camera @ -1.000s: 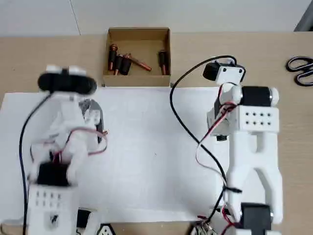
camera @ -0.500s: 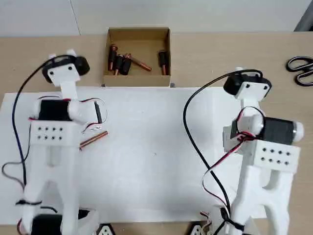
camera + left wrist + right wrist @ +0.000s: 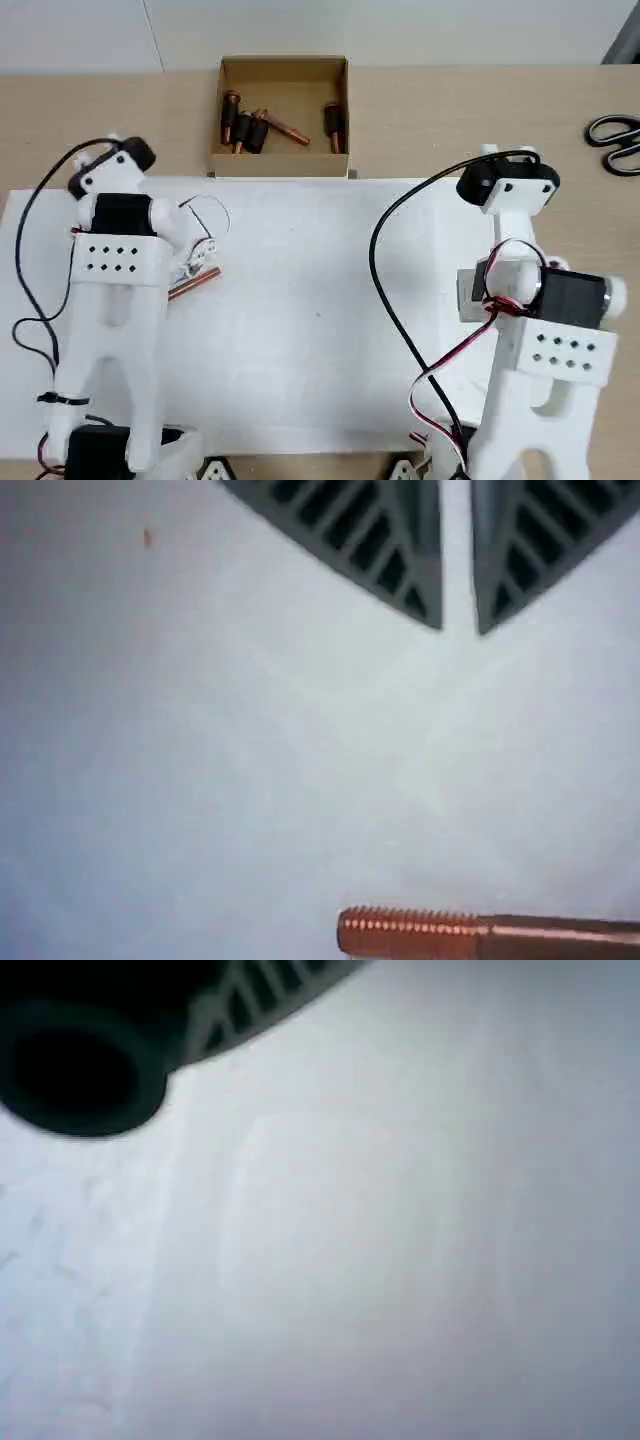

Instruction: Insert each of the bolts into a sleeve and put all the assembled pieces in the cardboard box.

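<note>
A bare copper bolt (image 3: 195, 283) lies on the white sheet (image 3: 320, 320) right beside the left arm; its threaded end (image 3: 410, 932) shows in the left wrist view. My left gripper (image 3: 457, 600) hovers over the sheet a short way from the bolt, fingers nearly together with nothing between them. In the right wrist view a black sleeve (image 3: 75, 1075) sits end-on against a grey finger (image 3: 260, 1000) of my right gripper (image 3: 170, 1045), raised above the sheet. The cardboard box (image 3: 283, 165) at the back holds several assembled bolt-and-sleeve pieces (image 3: 250, 128).
Scissors (image 3: 615, 140) lie at the far right on the wooden table. The right arm (image 3: 540, 330) stands over the sheet's right edge, with black cables looping towards the middle. The sheet's centre is bare.
The left arm swung back and folded down, leaving the copper bolt lying on the sheet. The right arm also drew back towards the near edge.
</note>
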Controlling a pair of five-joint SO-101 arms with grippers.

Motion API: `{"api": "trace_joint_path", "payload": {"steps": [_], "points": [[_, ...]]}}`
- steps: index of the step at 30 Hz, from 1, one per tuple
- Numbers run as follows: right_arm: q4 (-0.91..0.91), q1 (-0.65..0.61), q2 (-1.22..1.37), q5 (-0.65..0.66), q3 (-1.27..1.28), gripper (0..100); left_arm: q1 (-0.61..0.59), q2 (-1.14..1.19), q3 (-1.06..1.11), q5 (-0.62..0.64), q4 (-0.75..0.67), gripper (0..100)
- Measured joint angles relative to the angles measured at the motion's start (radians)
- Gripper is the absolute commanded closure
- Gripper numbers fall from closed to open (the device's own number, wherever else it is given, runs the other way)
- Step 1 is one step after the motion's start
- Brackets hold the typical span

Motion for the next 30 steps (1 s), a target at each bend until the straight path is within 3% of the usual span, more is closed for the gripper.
{"api": "trace_joint_path", "payload": {"steps": [5,8,12,21,27,30], "points": [[0.000,0.000,0.000,0.000,0.000,99.6,-0.009,0.000,0.000,0.334,-0.064,99],[0.000,0.000,0.000,0.000,0.000,99.6,-0.009,0.018,0.000,0.411,-0.138,99],[0.000,0.000,0.000,0.000,0.000,99.6,-0.014,0.104,0.000,0.439,-0.213,99],[-0.003,0.000,0.000,0.000,0.000,99.6,-0.075,0.348,-0.029,0.473,-0.230,99],[-0.003,0.000,0.000,0.000,0.000,99.6,-0.087,0.425,-0.029,0.442,-0.249,81],[-0.003,0.000,0.000,0.000,0.000,99.6,-0.087,0.450,-0.031,0.427,-0.259,80]]}}
